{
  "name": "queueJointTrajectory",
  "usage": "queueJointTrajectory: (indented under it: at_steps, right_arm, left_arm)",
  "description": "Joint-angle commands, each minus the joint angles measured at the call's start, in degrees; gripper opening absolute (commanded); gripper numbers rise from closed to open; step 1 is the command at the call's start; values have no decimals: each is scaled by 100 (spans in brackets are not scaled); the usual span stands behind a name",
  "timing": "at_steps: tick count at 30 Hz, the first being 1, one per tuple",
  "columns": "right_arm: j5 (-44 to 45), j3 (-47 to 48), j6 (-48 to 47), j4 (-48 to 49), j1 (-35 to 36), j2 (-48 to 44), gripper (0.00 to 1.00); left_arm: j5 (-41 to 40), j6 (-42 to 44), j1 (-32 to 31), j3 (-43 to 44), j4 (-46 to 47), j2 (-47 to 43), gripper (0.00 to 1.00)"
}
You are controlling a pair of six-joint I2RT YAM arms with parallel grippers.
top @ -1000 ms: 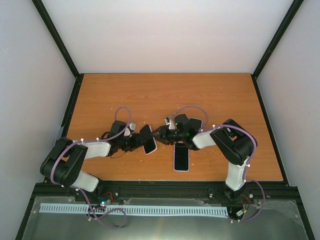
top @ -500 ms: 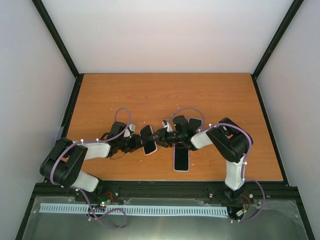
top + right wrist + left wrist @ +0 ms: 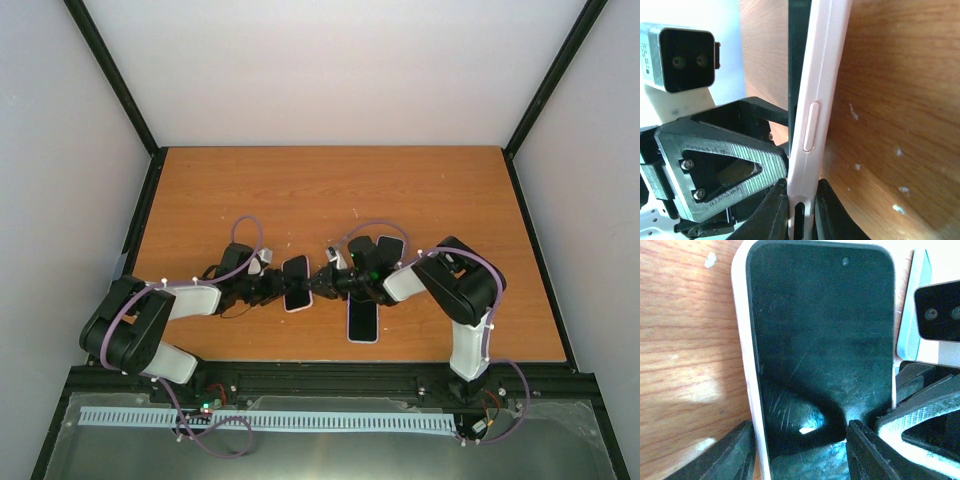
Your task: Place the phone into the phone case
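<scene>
Wooden table (image 3: 300, 190), phone (image 3: 362, 320) lying in held case (image 3: 296, 283)

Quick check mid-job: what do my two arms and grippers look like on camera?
Both match: left arm and right arm have white link shells, black joints and a looping purple cable. The left gripper is black with a triangular cut-out frame; its wrist camera is a grey box with two lenses.
</scene>
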Motion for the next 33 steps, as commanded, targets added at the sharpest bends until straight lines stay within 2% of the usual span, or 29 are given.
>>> queueJointTrajectory:
  at_steps: [1, 2, 5, 7, 9, 13, 18, 22, 26, 28, 33]
  right_arm:
    - [-173, -84, -106, 439, 75, -355, 10]
    - [-131, -54, -212, 275, 73, -411, 11]
    - [45, 71, -480, -388, 75, -582, 27]
    - [95, 95, -491, -448, 71, -625, 32]
    - [103, 135, -471, -438, 75, -620, 31]
    - [213, 137, -474, -470, 75, -577, 18]
    - [383, 111, -689, -714, 73, -624, 10]
    - [725, 200, -1109, -1461, 75, -776, 10]
    - [871, 334, -1289, -1911, 75, -842, 27]
    - [952, 389, -1383, -2088, 75, -841, 25]
    - [1027, 328, -1449, -2074, 73, -931, 12]
  left_arm:
    - [20, 131, -95, 142, -196, 31, 51]
    - [23, 136, -88, 160, -211, 39, 51]
    - [113, 150, -95, 229, -215, 100, 51]
    - [123, 154, -104, 288, -274, 143, 52]
    - [122, 147, -107, 280, -248, 143, 52]
    - [138, 79, -121, 230, -188, 122, 52]
    - [130, 19, -121, 220, -196, 126, 52]
    - [155, -66, -120, 196, -118, 147, 52]
    - [428, -211, -121, 170, 162, 232, 51]
    - [587, -313, -119, 148, 333, 297, 52]
    - [557, -354, -116, 126, 230, 67, 57]
